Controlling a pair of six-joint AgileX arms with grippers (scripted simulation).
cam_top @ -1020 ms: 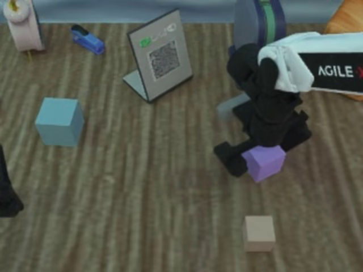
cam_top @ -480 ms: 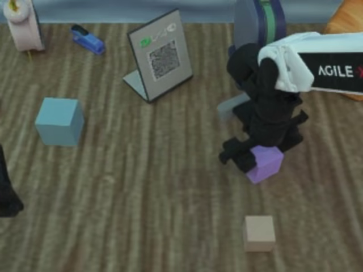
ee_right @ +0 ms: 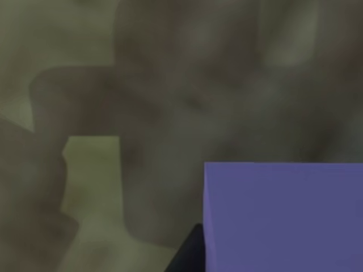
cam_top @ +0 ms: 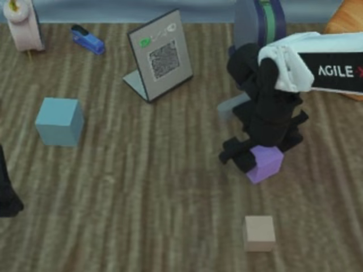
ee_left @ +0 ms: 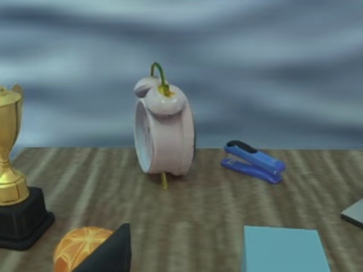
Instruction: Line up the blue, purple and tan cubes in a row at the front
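Right hand [cam_top: 258, 156] is down on the purple cube [cam_top: 265, 163], right of centre on the counter [cam_top: 170, 204], fingers narrowed onto it as far as the top view shows. The right wrist view shows a flat purple face [ee_right: 283, 215] in the lower right of the frame with a dark fingertip edge against it, so I read it as clamped on the cube's side faces. Can't tell if the cube is off the surface.

Handling, judged from looks: all three are plain matte cubes, rigid, likely light, not fragile, and not slippery. Flat parallel faces mean the grip point is easy: opposite sides, centred, fingers square to the faces so the cube doesn't twist. The purple one sits skewed to the counter edge, so it'll want squaring at placement.

Blue cube [cam_top: 59, 120] is on the left, mid-depth, largest, and needs a wider opening. Tan cube [cam_top: 259, 233] is near the front on the right, smallest, with a thin margin for a centred pinch. It sits well apart from purple.

Left hand [cam_top: 7, 198] is parked at the left edge; I can't tell its finger state.

Writing: "AGILE" reads on the right arm's black panel [cam_top: 334, 72], the rest cut off. The standing sign [cam_top: 160, 55] carries a QR-type code and a green mark; its text is too small to read.
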